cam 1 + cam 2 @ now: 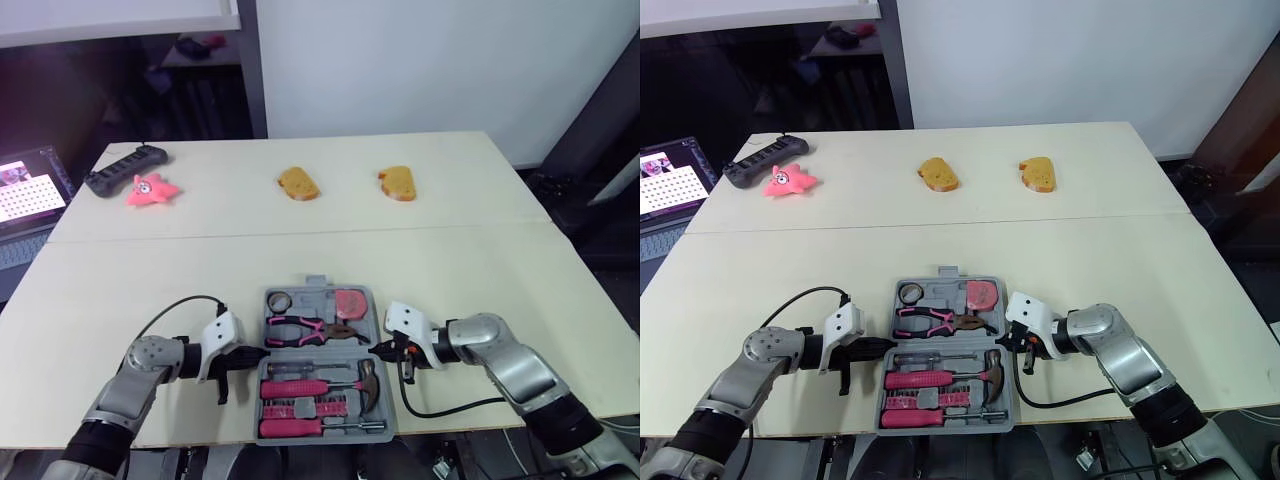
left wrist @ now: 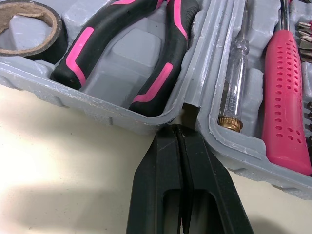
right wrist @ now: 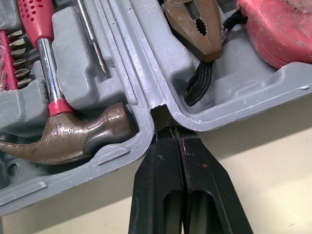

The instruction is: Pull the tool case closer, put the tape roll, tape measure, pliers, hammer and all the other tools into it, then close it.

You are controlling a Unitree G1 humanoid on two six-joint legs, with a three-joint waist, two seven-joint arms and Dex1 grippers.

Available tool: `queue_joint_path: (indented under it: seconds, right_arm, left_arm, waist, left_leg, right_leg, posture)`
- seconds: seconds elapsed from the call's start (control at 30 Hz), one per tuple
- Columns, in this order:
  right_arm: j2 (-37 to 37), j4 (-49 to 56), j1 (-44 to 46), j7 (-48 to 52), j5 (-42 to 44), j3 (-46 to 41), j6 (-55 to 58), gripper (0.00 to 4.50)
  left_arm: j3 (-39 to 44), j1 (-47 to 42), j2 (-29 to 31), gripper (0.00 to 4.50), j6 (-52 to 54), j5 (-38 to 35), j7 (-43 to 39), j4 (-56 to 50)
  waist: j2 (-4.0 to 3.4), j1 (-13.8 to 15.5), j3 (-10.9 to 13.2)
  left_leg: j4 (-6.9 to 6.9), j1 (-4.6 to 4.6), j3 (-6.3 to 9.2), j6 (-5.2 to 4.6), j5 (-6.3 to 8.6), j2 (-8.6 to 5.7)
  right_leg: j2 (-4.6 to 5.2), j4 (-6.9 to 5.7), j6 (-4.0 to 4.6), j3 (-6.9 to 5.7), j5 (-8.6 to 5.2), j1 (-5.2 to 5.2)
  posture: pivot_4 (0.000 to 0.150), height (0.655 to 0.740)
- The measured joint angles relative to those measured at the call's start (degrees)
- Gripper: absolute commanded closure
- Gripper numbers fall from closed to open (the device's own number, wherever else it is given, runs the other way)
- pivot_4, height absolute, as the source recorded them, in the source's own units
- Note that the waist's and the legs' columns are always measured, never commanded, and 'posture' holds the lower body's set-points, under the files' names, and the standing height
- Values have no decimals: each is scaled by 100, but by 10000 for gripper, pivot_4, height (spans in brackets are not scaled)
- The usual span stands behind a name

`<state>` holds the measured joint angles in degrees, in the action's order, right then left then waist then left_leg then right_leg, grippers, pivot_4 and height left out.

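Observation:
The grey tool case [image 1: 377, 322] lies open near the table's front edge, its far half holding the tape roll [image 1: 278, 301], the pink-handled pliers [image 1: 305, 331] and the pink tape measure [image 1: 349, 302]. In the near half lie the hammer [image 1: 366, 378], a pink-handled driver and a clear-handled screwdriver. My left gripper [image 1: 262, 353] is shut, its tip at the hinge notch on the case's left side [image 2: 177, 129]. My right gripper [image 1: 377, 350] is shut too, tip touching the hinge notch on the right side [image 3: 173, 131], beside the hammer head [image 3: 73, 136].
Far across the table lie two brown bread-like pieces [image 1: 298, 184] [image 1: 397, 183], a pink star toy [image 1: 150, 189] and a black power strip [image 1: 125, 168]. A lit laptop [image 1: 30, 195] sits off the table's left side.

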<state>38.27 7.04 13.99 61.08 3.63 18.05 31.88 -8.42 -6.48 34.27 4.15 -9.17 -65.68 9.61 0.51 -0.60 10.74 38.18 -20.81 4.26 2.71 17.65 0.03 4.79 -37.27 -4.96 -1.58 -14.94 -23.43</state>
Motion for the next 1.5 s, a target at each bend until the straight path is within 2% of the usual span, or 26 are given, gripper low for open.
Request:
queue_joint_path:
  seconds: [0.37,0.5,0.6,0.7,0.83,0.93,1.2,1.4,1.5]
  right_arm:
    - [249,46,-107,97,193,-141,-55,45000]
    - [792,27,-400,219,392,-666,-234,45000]
    - [827,-7,-410,262,711,-1085,-184,45000]
    - [816,-17,-348,292,1006,-1306,36,36073]
    - [629,-29,-121,187,1460,-1499,676,15918]
    - [177,-135,215,-170,1778,-1577,1472,1048]
    - [-805,-929,930,-1132,2356,-1793,3219,411]
    - [-1314,-1711,1283,-1549,2426,-2027,3338,411]
    - [-1677,-2103,1450,-1680,2431,-2128,3140,411]
  left_arm:
    - [140,258,55,44419,-70,-145,168,-103]
    - [848,816,345,44419,205,-596,245,-314]
    - [1308,1185,458,44419,323,-1038,141,-567]
    - [1608,1503,436,45000,404,-1669,-165,-1077]
    - [1560,1961,455,45000,690,-2251,-528,-2113]
    - [1118,2024,546,45000,943,-2185,-565,-2422]
    - [-237,1667,172,45000,1035,-1272,-199,-2223]
    - [-515,1453,263,45000,1004,-809,4,-1928]
    - [-569,1442,293,45000,996,-752,38,-1906]
  waist:
    - [1,-10,1]
    - [-1,-36,3]
    - [-1,-21,3]
    - [1,0,5]
    - [0,-5,5]
    - [-3,-12,4]
    - [-5,-8,4]
    - [-11,-40,1]
    - [-40,-58,-23]
  left_leg:
    - [-1,0,3,0,0,0]
    - [-5,2,3,-1,1,2]
    - [-5,7,0,-1,1,2]
    - [-5,3,1,-1,1,2]
    - [-5,4,-3,-1,1,1]
    - [-7,13,-3,-1,1,1]
    - [-9,10,-3,-3,2,1]
    - [-13,26,-6,-4,3,1]
    - [-17,41,-8,-6,4,2]
  right_leg:
    - [0,1,0,0,0,-1]
    - [-1,1,1,0,-1,-2]
    - [1,2,1,1,-1,3]
    - [4,8,1,0,-1,5]
    - [8,11,1,1,-1,6]
    - [4,10,3,2,-2,10]
    - [1,10,3,4,-1,8]
    - [-1,9,3,8,-1,16]
    - [-2,9,3,11,-1,27]
  posture:
    - [1500,7400]
    - [1500,7400]
    - [1500,7400]
    - [1500,7400]
    - [1500,7400]
    - [1500,7400]
    - [1500,7400]
    - [1500,7400]
    - [1500,7400]
